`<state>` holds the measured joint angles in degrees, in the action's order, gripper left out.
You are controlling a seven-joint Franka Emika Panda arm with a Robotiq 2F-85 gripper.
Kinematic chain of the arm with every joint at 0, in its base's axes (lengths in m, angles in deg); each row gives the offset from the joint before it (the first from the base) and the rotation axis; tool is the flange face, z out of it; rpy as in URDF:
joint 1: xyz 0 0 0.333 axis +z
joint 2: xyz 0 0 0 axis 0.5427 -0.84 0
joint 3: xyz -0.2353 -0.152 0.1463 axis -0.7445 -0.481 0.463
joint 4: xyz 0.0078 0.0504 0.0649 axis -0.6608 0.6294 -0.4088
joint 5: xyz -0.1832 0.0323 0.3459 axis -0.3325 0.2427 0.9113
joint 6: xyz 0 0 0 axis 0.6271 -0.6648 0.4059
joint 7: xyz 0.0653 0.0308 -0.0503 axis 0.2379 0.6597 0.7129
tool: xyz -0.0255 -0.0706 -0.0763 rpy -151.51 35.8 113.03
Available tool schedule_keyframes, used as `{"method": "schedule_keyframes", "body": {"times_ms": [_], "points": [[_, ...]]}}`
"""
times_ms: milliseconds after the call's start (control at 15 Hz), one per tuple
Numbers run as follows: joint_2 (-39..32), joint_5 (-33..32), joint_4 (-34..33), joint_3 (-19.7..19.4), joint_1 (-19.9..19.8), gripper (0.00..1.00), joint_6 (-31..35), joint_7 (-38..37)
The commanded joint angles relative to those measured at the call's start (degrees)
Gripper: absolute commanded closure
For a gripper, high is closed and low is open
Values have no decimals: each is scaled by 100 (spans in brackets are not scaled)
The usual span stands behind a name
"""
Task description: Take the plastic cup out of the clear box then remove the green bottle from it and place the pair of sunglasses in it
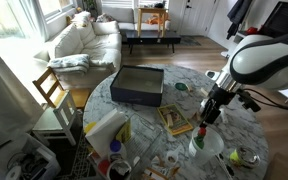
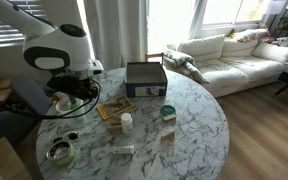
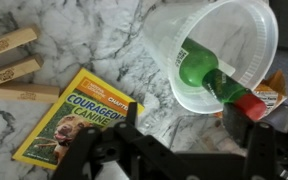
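The translucent plastic cup (image 3: 209, 50) is on the marble table, outside the clear box (image 1: 137, 85), with its mouth toward the wrist camera. The green bottle (image 3: 206, 78) lies slanted inside it, and its red cap pokes past the rim. My gripper (image 3: 189, 125) is open just over the cup's rim, its right finger next to the red cap, holding nothing. In both exterior views the gripper (image 1: 212, 108) (image 2: 69, 100) hangs over the cup (image 1: 200, 143) near the table's edge. The box also shows in an exterior view (image 2: 146, 77). I cannot make out the sunglasses.
A yellow book (image 3: 74, 125) lies beside the cup, with wooden blocks (image 3: 9, 45) beyond it. A small white bottle (image 2: 127, 122) and other small items are scattered on the round marble table (image 2: 194, 130). A wooden chair (image 1: 52, 92) and a sofa (image 2: 234, 55) stand nearby.
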<state>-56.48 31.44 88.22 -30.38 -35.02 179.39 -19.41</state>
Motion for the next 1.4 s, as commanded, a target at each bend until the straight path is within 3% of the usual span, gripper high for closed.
{"method": "schedule_keyframes", "body": {"times_ms": [0, 800, 1333], "points": [[236, -350, 18, -84, 32, 0, -19, -105], [194, -1217, -501, 143, 346, 0, -1244, -1101], [-59, -1483, -427, 301, 460, 0, -1081, -1445]]}}
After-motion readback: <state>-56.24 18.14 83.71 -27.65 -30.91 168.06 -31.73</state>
